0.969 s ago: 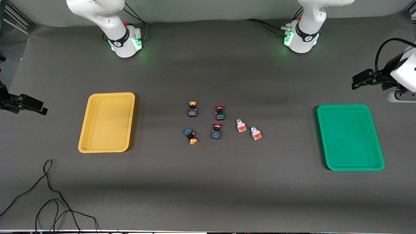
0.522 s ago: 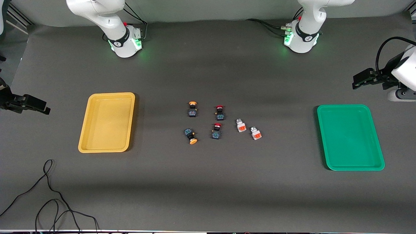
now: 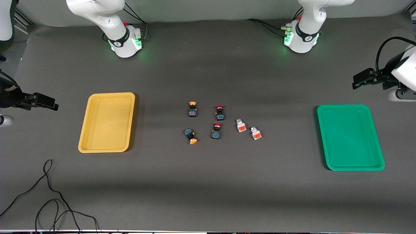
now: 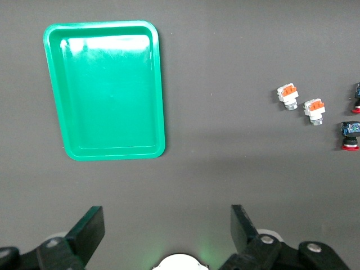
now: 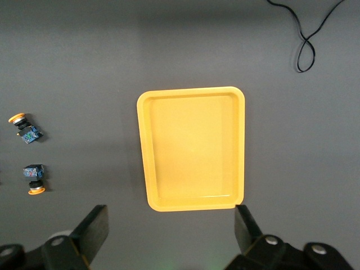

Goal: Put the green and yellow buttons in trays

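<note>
Nothing is sorted yet, so you have the whole job ahead. Both trays are bare inside: the yellow tray (image 3: 107, 122) at the right arm's end of the table, the green tray (image 3: 350, 137) at the left arm's end.

All four target buttons sit in the cluster mid-table, between the trays and well apart from both:
- one yellow-capped button (image 3: 192, 109), the farther of the pair from the front camera
- the second yellow-capped button (image 3: 190, 136), nearer, lying tilted with its cap toward the front camera
- two white-bodied buttons (image 3: 240, 125) and (image 3: 256, 133) side by side on the green tray's side of the cluster

Two red-capped switches (image 3: 220, 112) sit between those pairs. Judging by the task, you leave them alone.

The right gripper (image 3: 53, 106) hangs over bare table at the right arm's end, just outside the yellow tray, fingers spread and holding nothing. The left gripper (image 3: 356, 84) is up over the table's edge at the left arm's end, near the green tray, also spread and unloaded.

Remaining: four picks, four drops. I'd guess yellow caps go to the yellow tray and the white-bodied ones to green.
</note>
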Controlling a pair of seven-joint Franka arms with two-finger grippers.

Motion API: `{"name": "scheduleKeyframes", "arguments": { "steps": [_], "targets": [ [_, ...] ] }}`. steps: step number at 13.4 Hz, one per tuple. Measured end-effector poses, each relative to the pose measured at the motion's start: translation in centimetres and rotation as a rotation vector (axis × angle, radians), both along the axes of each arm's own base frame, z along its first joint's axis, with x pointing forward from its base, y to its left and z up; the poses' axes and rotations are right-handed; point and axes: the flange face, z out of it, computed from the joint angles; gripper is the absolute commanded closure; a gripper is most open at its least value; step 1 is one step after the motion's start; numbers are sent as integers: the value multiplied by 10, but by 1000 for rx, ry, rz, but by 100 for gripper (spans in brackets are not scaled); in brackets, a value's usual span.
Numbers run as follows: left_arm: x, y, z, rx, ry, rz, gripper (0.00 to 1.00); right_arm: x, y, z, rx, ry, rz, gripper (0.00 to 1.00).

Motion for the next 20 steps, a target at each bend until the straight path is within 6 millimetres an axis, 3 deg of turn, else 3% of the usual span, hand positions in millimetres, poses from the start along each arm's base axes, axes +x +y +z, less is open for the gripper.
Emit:
{"name": "scheduleKeyframes", "arguments": {
  "steps": [2,5,8,11,13,16,20],
  "targets": [
    [0,0,-1,0,2,-1,0,0,10,0,23,1,-41,0],
    [0,-4,-7,0,14,-8,0,-1,57,-1,32,5,-8,0],
    [1,-16,-21,-1,17,-26,0,-3,86,-10,33,24,35,0],
    [2,-37,-34,2,17,-19,0,-12,139,-29,16,60,20,0],
    [1,-62,-45,7,5,0,0,-18,183,-43,10,49,-37,0],
    [-6,-120,-69,20,-12,51,0,-26,246,-77,-5,52,-119,0],
    [-25,-203,-97,20,-40,138,0,-46,332,-148,-29,41,-196,1]
  ]
}}
